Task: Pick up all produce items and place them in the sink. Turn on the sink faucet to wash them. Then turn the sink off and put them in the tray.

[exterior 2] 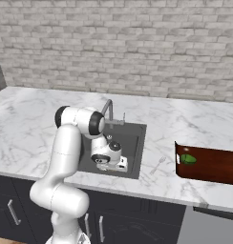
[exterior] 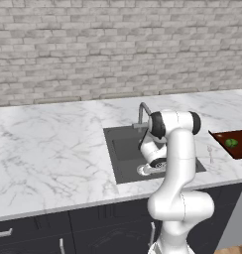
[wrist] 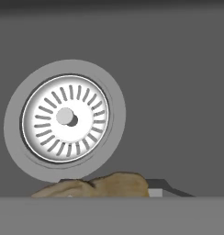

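Two produce items: one green fruit [exterior: 231,143] on the tray [exterior: 240,150] at the table's right edge, one tan piece [wrist: 95,187] in the sink [exterior: 122,159] beside the drain [wrist: 65,118], gripper [exterior: 153,165] low over it, its grip impossible to tell.

Wide bare counter [exterior: 48,149] across the left of the left base view, open for passage. Sink [exterior: 124,149] is tight: arm fills its right half, faucet [exterior: 143,113] stands on the back rim. Hand view: drain [wrist: 64,119] at centre left, tan piece [wrist: 98,186] low on the basin floor. Tray [exterior 2: 214,167] at right, green fruit [exterior 2: 187,159] in its left end, rest free.
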You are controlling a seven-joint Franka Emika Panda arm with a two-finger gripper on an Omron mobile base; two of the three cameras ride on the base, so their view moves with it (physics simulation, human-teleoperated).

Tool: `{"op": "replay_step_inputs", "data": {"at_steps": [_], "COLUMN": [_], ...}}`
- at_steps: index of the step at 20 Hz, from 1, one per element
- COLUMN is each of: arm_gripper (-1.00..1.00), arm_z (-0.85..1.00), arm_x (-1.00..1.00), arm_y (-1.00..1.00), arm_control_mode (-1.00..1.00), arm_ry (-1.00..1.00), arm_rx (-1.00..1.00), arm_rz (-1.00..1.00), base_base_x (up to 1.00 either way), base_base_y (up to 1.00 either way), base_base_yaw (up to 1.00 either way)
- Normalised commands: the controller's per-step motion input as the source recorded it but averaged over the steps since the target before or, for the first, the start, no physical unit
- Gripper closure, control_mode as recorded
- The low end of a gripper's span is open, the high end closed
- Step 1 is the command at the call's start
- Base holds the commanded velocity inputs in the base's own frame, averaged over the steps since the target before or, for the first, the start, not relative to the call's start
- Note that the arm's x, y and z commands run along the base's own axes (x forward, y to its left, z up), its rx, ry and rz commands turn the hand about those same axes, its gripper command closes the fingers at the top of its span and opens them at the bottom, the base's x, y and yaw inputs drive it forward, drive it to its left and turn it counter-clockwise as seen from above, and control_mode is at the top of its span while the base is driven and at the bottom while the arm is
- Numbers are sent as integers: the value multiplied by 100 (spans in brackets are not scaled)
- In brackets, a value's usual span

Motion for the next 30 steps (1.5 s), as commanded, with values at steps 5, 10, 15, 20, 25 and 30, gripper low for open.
{"op": "replay_step_inputs", "data": {"at_steps": [5, 10, 15, 20, 25, 30], "arm_gripper": [100, 100, 100, 100, 100, 100], "arm_z": [0, 0, 0, 6, 5, 6], "arm_x": [0, 0, -2, -1, 0, -2], "arm_y": [0, 1, 0, -3, -9, -23], "arm_control_mode": [-100, -100, -100, -100, -100, -100], "arm_ry": [1, 3, 0, 0, 0, 0], "arm_rx": [0, 0, 0, 0, 0, 2], "arm_rz": [0, 0, 0, 0, 0, 0], "base_base_x": [0, 0, 0, 0, 0, 0], "base_base_y": [0, 0, 0, 0, 0, 0], "base_base_yaw": [0, 0, 0, 0, 0, 0]}}
